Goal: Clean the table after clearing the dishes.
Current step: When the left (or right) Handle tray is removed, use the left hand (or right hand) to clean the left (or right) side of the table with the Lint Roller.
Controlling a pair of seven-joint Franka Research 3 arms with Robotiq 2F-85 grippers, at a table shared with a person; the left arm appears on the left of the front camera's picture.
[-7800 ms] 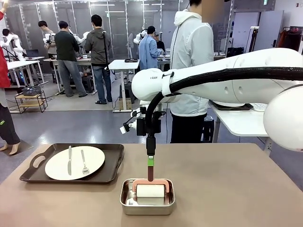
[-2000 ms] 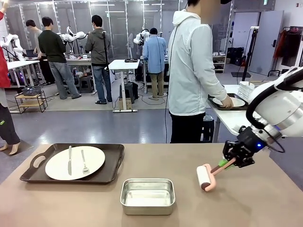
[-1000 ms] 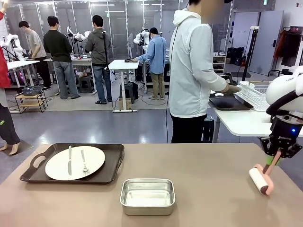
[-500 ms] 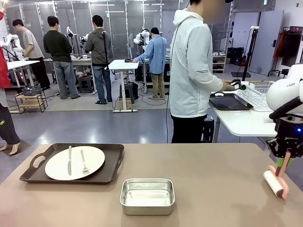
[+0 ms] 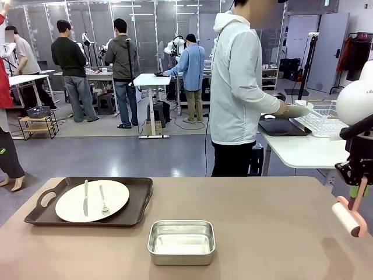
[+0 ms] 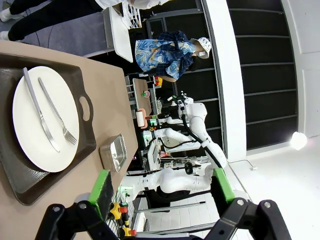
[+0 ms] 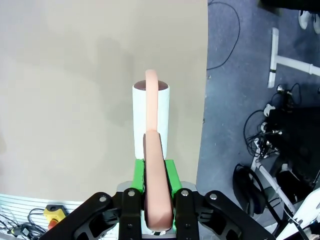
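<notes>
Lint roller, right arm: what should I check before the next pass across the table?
1. Grip: right gripper shut on the lint roller's pink handle: ok.
2. Roller touching the table: no; it is at the right edge.
3. Dishes cleared: tray with plate, knife and fork on the table: not ok.
4. Path: steel pan stands near-middle: not ok.
5. Left gripper open, empty: ok.
6. Person: hands off the table: ok.

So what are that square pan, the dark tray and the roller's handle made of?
The square pan looks like brushed steel: silver, with dull reflections. The dark tray seems matte plastic or coated wood; I can't tell which. The roller's handle looks like smooth pink plastic, clamped in the right gripper.
</notes>
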